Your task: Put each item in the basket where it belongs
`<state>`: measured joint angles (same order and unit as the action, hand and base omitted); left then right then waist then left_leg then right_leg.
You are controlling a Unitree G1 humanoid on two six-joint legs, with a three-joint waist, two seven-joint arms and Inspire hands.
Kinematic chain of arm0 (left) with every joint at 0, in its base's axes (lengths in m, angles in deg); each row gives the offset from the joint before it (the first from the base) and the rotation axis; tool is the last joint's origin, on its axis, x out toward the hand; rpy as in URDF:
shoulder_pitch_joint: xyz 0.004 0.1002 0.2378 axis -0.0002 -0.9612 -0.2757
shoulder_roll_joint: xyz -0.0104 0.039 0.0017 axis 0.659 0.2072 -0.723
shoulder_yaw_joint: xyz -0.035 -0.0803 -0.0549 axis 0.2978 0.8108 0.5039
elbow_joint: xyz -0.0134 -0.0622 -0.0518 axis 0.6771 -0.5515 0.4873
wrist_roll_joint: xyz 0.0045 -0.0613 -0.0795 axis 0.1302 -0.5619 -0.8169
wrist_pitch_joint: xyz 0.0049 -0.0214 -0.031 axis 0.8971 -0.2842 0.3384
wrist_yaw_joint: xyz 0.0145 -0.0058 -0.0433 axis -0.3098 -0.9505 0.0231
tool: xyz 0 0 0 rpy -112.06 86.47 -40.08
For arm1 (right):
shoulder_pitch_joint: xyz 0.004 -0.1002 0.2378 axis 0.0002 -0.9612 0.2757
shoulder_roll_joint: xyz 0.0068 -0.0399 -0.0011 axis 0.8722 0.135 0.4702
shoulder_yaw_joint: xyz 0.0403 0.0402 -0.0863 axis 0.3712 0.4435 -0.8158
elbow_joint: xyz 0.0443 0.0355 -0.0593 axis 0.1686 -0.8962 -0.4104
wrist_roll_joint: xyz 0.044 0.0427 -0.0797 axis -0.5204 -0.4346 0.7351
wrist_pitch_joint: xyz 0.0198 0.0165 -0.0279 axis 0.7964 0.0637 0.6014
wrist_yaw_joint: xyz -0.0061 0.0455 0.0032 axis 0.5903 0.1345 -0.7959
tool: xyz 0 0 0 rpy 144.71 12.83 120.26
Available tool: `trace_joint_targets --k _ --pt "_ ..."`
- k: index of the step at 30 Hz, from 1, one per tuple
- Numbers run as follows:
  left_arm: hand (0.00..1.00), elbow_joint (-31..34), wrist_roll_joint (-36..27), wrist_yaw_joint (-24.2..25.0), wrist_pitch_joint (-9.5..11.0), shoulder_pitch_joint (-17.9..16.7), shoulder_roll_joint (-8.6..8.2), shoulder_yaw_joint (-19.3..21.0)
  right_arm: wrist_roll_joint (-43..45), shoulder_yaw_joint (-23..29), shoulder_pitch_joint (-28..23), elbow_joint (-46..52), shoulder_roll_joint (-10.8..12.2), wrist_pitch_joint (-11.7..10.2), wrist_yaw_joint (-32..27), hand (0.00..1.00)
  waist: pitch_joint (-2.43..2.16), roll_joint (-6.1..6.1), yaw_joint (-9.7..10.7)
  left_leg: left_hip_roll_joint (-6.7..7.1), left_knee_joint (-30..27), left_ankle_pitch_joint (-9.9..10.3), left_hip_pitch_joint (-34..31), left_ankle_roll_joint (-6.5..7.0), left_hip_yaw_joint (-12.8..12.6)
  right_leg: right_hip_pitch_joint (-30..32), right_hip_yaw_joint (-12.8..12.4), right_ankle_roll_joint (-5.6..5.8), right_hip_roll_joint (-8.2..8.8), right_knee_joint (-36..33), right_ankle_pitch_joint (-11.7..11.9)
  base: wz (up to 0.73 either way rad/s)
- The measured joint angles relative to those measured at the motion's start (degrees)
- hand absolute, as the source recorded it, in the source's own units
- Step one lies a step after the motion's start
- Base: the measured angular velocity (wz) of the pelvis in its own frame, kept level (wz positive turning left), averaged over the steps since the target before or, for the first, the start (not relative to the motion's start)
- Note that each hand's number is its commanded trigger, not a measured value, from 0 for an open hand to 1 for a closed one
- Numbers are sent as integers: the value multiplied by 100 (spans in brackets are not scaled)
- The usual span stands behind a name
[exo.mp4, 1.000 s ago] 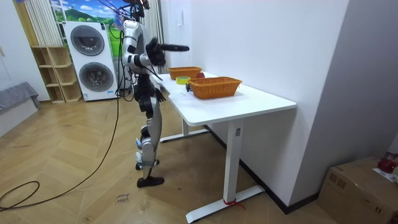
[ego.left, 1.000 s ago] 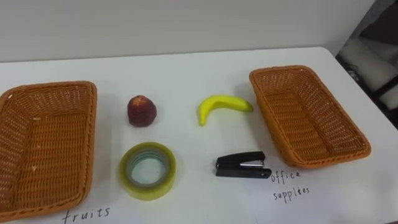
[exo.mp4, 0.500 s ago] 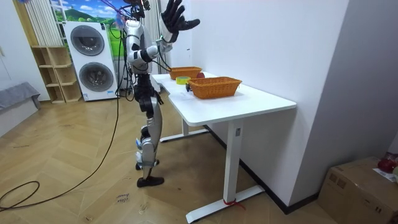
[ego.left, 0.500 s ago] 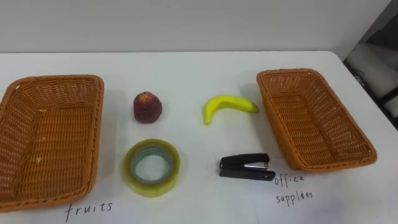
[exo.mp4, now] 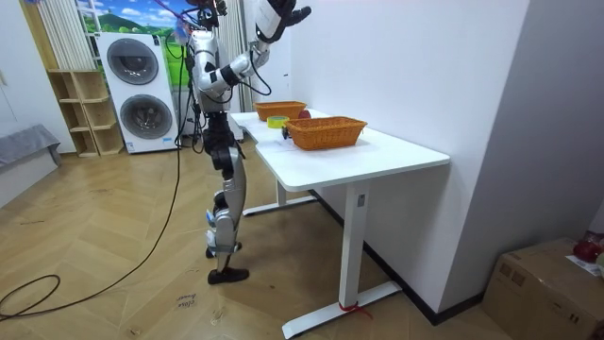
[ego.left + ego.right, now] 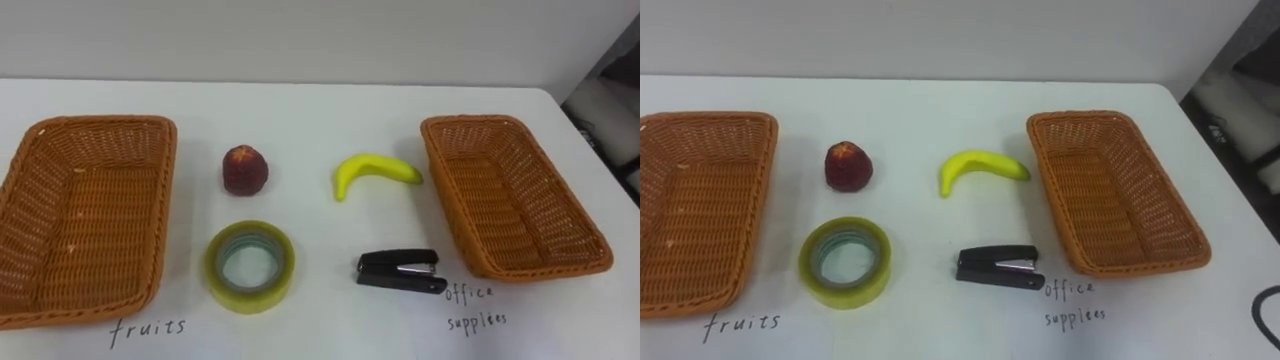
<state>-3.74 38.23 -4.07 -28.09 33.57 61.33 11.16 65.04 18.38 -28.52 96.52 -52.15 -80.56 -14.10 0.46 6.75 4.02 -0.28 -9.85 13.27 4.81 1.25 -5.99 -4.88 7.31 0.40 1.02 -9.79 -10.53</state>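
Sorting has not begun: four items wait between two empty baskets

Four things lie loose on the white table (image 6: 300, 110), none of them in a basket. The peach (image 6: 245, 169) sits at the back left. The banana (image 6: 375, 172) lies at the back right, well apart from it. Nearer the robot, the roll of tape (image 6: 250, 266) lies flat just in front of the peach. The black stapler (image 6: 398, 271) lies shut in front of the banana. The left basket (image 6: 100, 123) is empty, and a handwritten label (image 6: 148, 328) before it marks it for fruit. The right basket (image 6: 470, 122), also empty, is labelled for office supplies, and the stapler lies near its front corner.

In the room view the robot stands upright at the table's edge, facing the baskets. One arm is lifted high above the table, and by the body it reads as the right. The right hand (image 5: 281, 13) is well clear of everything, and it is spread open. A pale shape at waist height may be the left hand (image 5: 242, 138); its state cannot be told.

The first pick seems not yet made. The next move calls for lowering a hand onto one item. The peach by the left basket and the stapler by the right basket are the short carries, while the banana and the tape must each cross over. The round peach may roll if nudged.
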Motion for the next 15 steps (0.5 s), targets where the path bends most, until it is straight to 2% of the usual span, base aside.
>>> trace_joint_targets --k 5,8,11,15 --pt "0 1 4 -2 -37 16 1 -48 3 -189 161 38 0 3 251 0 3 -27 -10 -2 1 0 -21 -1 63 1 64 0 2 1 0 4" --pt "0 1 12 -4 -49 14 1 -100 3 -197 166 43 0 7 392 0 -12 -54 -33 0 1 -1 -29 -1 104 -4 88 0 2 1 0 6" --pt "0 2 103 -4 -66 16 5 -94 118 -204 165 43 1 99 439 0 -35 -93 -117 3 0 -3 -20 -2 107 -6 78 0 2 0 0 0" --pt "0 29 121 8 -66 32 36 -67 197 -283 165 76 1 125 564 0 -37 -59 -180 0 2 -11 2 -7 118 -4 78 0 0 1 0 0"
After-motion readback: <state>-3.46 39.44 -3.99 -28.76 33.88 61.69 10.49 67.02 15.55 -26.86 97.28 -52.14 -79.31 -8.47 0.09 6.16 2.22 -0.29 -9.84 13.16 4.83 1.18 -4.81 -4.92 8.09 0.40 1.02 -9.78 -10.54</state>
